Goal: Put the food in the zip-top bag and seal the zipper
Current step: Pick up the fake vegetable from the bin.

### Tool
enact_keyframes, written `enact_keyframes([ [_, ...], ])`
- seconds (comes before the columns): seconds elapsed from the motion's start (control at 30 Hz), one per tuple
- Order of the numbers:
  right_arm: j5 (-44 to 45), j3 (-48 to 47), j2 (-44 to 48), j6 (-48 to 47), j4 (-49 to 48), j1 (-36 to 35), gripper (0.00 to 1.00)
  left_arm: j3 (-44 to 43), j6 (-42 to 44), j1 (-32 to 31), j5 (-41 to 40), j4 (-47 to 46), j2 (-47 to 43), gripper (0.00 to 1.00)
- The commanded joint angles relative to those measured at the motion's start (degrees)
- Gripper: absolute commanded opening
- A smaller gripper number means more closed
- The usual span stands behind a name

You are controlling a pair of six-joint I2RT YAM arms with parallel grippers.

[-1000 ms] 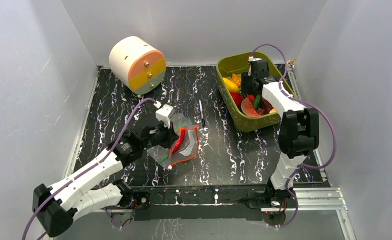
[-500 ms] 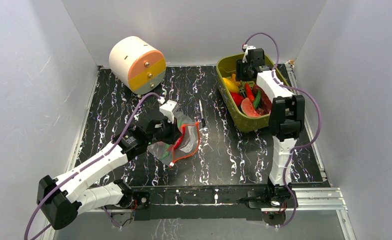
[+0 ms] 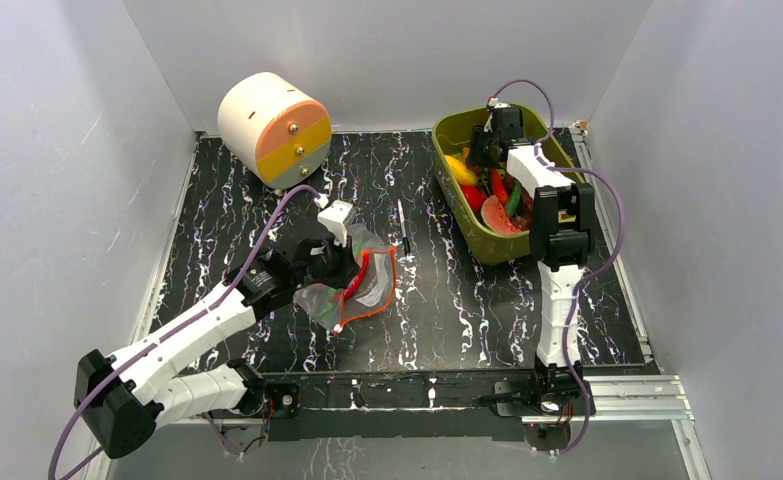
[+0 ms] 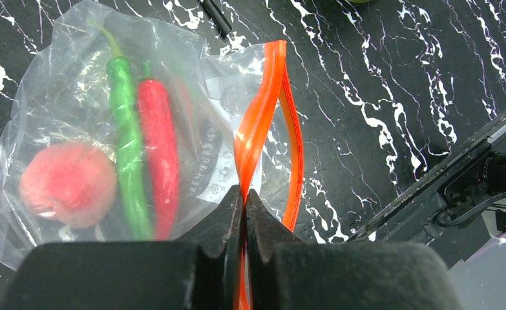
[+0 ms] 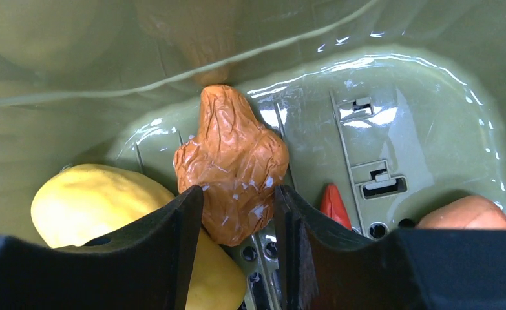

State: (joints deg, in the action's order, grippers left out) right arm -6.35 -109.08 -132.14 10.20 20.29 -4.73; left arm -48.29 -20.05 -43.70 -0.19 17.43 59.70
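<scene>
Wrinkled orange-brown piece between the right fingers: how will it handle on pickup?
The orange-brown piece looks glossy, so it may slip in the right gripper. Its lumpy, tapered shape could let it twist when pinched. The yellow piece lies close beside it and may get nudged.

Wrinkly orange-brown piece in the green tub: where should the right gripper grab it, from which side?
Pinch the orange-brown piece across its wide end, coming down from above: it lies flat on the tub floor and tapers toward the wall. The yellow piece crowds one side.
</scene>
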Motion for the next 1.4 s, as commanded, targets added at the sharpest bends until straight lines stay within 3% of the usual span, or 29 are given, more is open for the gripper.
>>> enact_keyframes([
  [0.0,1.18,-3.80,-1.50,2.20,-4.90,0.09,0.44,-1.89,0.99,-0.14,-0.87,0.41,-0.76,0.00],
  [0.13,1.89,-4.40,-3.30,1.51,-4.58,0.18,0.51,-1.11,0.98,-0.15,-0.60,-0.52,-0.64,0.00],
  [0.43,-0.55,-4.22,-5.12,1.80,-5.18,0.48,0.51,-1.30,0.59,-0.16,-0.16,-1.17,0.04,0.00],
  [0.57,-0.42,-5.34,-6.03,1.21,-4.38,0.60,0.61,-1.80,0.74,-0.16,-0.06,-1.00,0.63,0.00],
  [0.73,-1.64,-6.53,-6.98,1.48,-4.51,0.96,0.65,-2.03,0.63,-0.13,0.02,-1.04,0.92,0.00],
  [1.13,-1.19,-6.80,-4.13,2.08,-3.96,0.95,0.25,-3.06,-0.15,-0.15,-0.41,-0.89,1.57,0.00],
  [1.37,2.52,-7.04,0.44,3.55,-0.59,1.00,0.09,-1.55,-2.61,-0.16,-2.26,-1.30,1.37,0.00],
])
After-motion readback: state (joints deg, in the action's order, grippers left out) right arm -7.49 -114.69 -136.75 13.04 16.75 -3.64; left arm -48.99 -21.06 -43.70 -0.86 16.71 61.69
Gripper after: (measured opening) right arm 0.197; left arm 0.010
